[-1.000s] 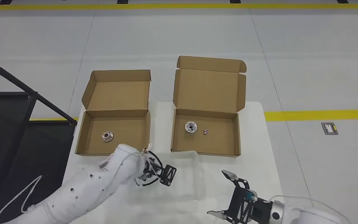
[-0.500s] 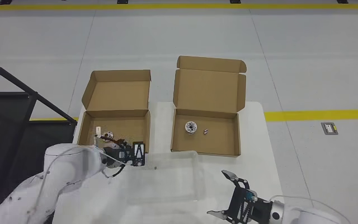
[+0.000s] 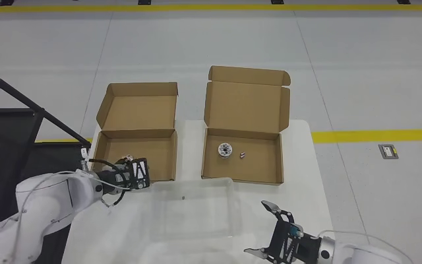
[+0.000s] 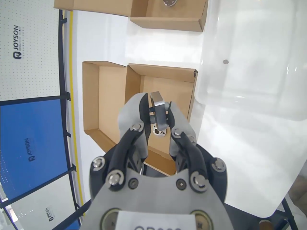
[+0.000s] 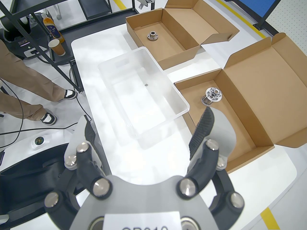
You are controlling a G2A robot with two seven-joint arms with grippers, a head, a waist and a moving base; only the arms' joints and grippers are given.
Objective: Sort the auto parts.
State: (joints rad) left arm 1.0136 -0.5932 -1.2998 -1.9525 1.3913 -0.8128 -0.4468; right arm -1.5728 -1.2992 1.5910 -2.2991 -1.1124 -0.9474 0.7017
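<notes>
- Steel-grey, a small machined metal part (image 4: pixel 159 118) sits edge-on between my left gripper's (image 4: pixel 156 101) pads, clamped across its flat faces, hanging over the near end of the left cardboard box (image 3: pixel 151 153), lower left in the top view.
- Handling, my guess: rigid, dense for its size, smooth-faced and so slippery. Grip the flat sides squarely and release low so it doesn't bounce.
- A flanged hub (image 5: pixel 152 36) already lies on that box's floor, just below the held piece; best to set down beside it, not on it.
- The clear plastic tray (image 3: pixel 198 224) at lower centre holds just a dark speck (image 5: pixel 146 85).
- The right cardboard box (image 3: pixel 260 165) at centre holds a spool-shaped part (image 3: pixel 225 150) and a small piece (image 3: pixel 242 155) beside it.
- My right gripper (image 3: pixel 273 228) hangs with its jaws spread and nothing in them at the lower right, over the table (image 3: pixel 303 191).
- Change: a second ago my left gripper was at the tray's left edge; it has swung leftward to the box. The right gripper has not moved.
</notes>
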